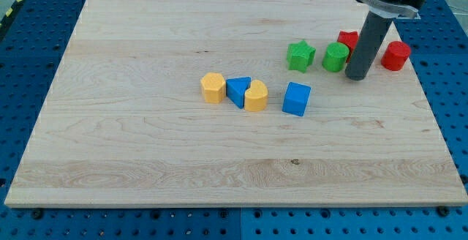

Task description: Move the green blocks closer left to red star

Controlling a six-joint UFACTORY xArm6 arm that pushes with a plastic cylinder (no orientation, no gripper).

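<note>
A green star (300, 55) and a green round block (336, 57) sit side by side at the upper right of the wooden board (146, 145). The red star (349, 40) lies just up and right of the green round block, touching it, partly hidden by the rod. My tip (356, 76) rests on the board just right of the green round block and below the red star. A red round block (395, 55) lies to the right of the rod.
Near the board's middle stand a yellow hexagon block (212, 88), a blue triangle (238, 91), a yellow heart-like block (256, 96) and a blue cube (296, 99). The board's right edge is close to the red round block.
</note>
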